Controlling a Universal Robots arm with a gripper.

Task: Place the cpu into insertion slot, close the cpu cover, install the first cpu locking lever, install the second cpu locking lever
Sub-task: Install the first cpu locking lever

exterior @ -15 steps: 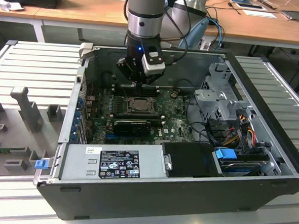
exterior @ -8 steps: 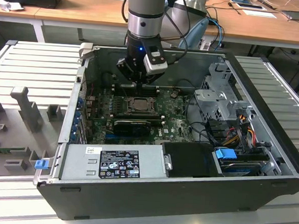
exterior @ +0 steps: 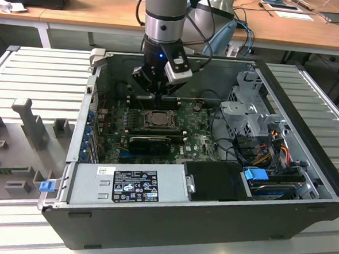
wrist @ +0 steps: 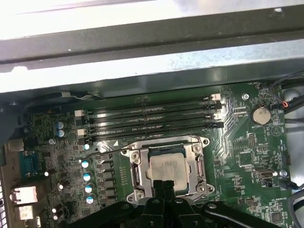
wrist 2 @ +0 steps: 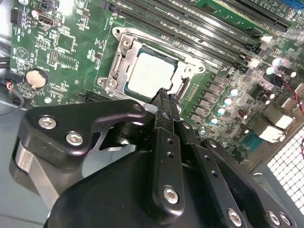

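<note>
The cpu (wrist 2: 149,73) (wrist: 167,166), a pale silvery square, lies flat in the insertion slot (exterior: 149,115) on the green board. The cpu cover (wrist 2: 119,59) (wrist: 134,164), a dull metal frame with a cut-out middle, lies down around the chip. My gripper (wrist 2: 165,95) (wrist: 164,186) hangs just above the socket's edge, fingers pressed together with nothing seen between them. In the exterior view the gripper (exterior: 160,96) stands over the socket inside the open computer case. A thin metal lever rod (wrist: 107,151) runs beside the socket, near the RAM slots.
Long black RAM slots (wrist: 147,118) run beside the socket. A black card (exterior: 150,142) sits in front of it. The power supply (exterior: 128,185), drive cage (exterior: 251,109), cables (exterior: 266,150) and case walls (exterior: 80,121) close in around the board.
</note>
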